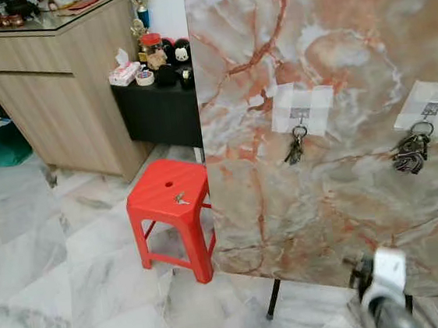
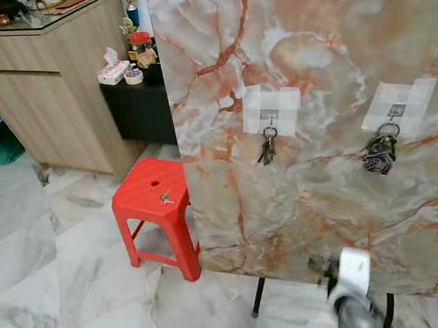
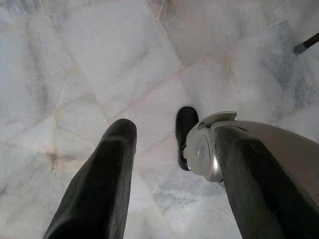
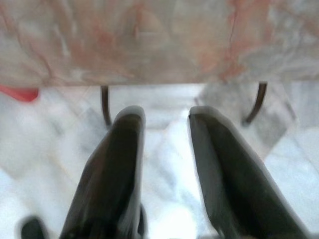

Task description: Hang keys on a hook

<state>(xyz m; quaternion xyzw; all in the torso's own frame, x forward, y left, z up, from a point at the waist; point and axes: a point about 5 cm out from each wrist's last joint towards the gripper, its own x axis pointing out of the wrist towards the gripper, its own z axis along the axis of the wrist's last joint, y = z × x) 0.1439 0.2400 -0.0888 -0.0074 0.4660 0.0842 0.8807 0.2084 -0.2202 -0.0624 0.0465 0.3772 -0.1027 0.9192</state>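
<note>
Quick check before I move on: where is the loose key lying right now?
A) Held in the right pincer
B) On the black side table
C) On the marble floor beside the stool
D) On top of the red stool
D: the loose key lies on the seat of the red stool, while the right pincer is open and holds nothing.
</note>
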